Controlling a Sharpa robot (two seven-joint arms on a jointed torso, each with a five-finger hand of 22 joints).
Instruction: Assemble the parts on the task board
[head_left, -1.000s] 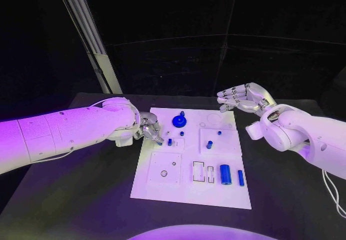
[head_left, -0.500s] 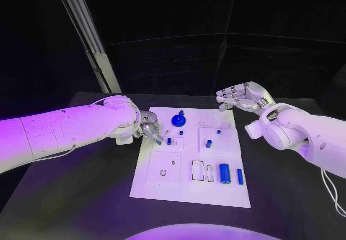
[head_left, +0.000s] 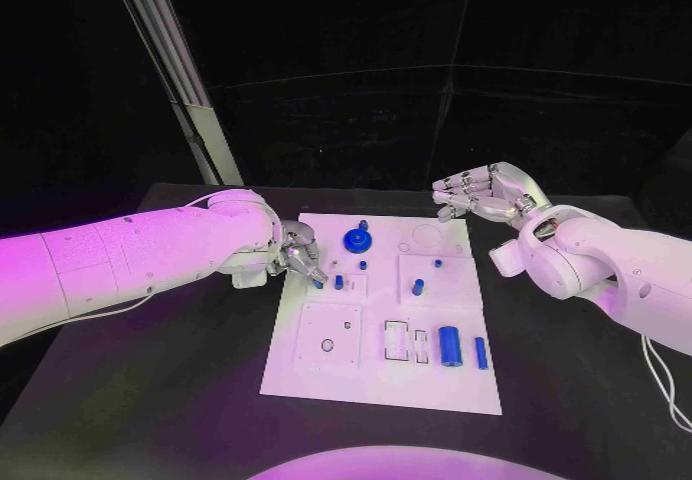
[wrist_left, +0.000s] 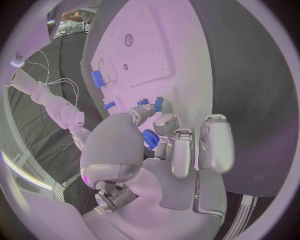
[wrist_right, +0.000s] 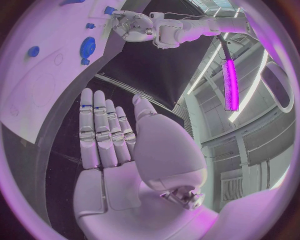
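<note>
The white task board (head_left: 378, 385) lies mid-table. My left hand (head_left: 297, 254) hangs over its left edge, and its thumb and a finger pinch a small blue peg (wrist_left: 159, 104) just above the board, beside another peg (head_left: 339, 283) standing in a small plate. A blue gear (head_left: 358, 240) sits near the far edge. Short pegs (head_left: 418, 288) stand further right. A thick blue cylinder (head_left: 451, 347) and a thinner one (head_left: 482, 354) lie at the near right. My right hand (head_left: 483, 193) hovers above the board's far right corner, fingers close together, holding nothing.
Bare black table (head_left: 159, 390) surrounds the board on all sides. A slanted metal post (head_left: 188, 95) rises behind the table's far left corner. Rectangular slots (head_left: 397, 342) and a round hole (head_left: 327, 346) show in the board's near half.
My right hand has stayed still over the far right corner. My left hand has barely shifted and still pinches the peg.
</note>
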